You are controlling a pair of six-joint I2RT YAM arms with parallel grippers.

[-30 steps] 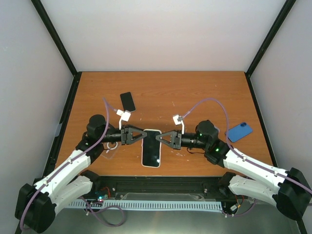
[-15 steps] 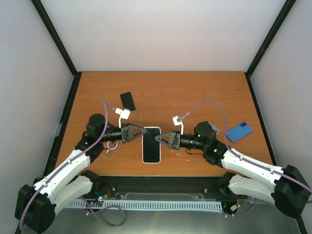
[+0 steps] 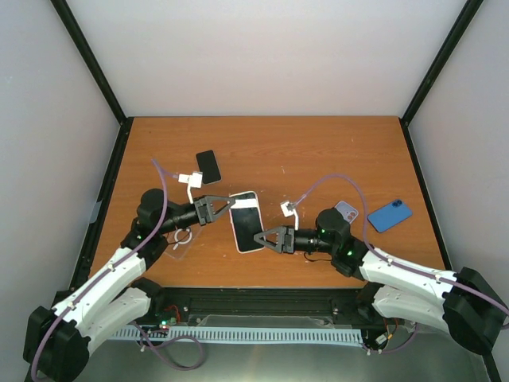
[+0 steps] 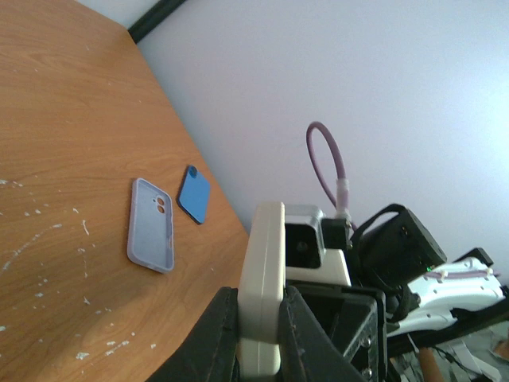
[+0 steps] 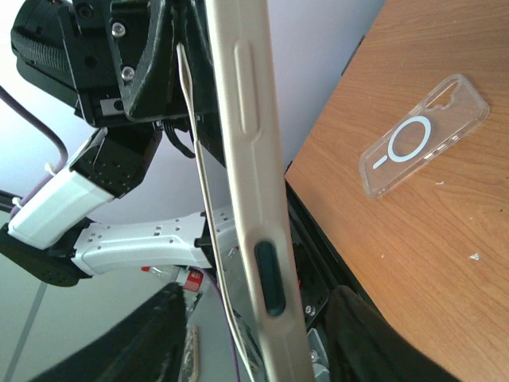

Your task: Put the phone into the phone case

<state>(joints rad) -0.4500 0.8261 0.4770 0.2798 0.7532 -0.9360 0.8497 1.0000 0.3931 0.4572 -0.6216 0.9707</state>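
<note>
Cream-edged phone [image 3: 246, 221] now hangs tilted above the wooden table [image 3: 318, 151]. The left gripper [image 3: 229, 207] has clamped its edge and the right gripper [image 3: 259, 237] has let go, jaws parted. Closing the right gripper again probably comes next.

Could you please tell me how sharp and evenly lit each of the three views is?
Top external: soft, even light, hardly any shadows, the phone sharp. Left wrist: the phone's edge close up and slightly soft, the lilac case crisper. Right wrist: the right tool's fingers dark and blurred, the clear case in focus.
</note>
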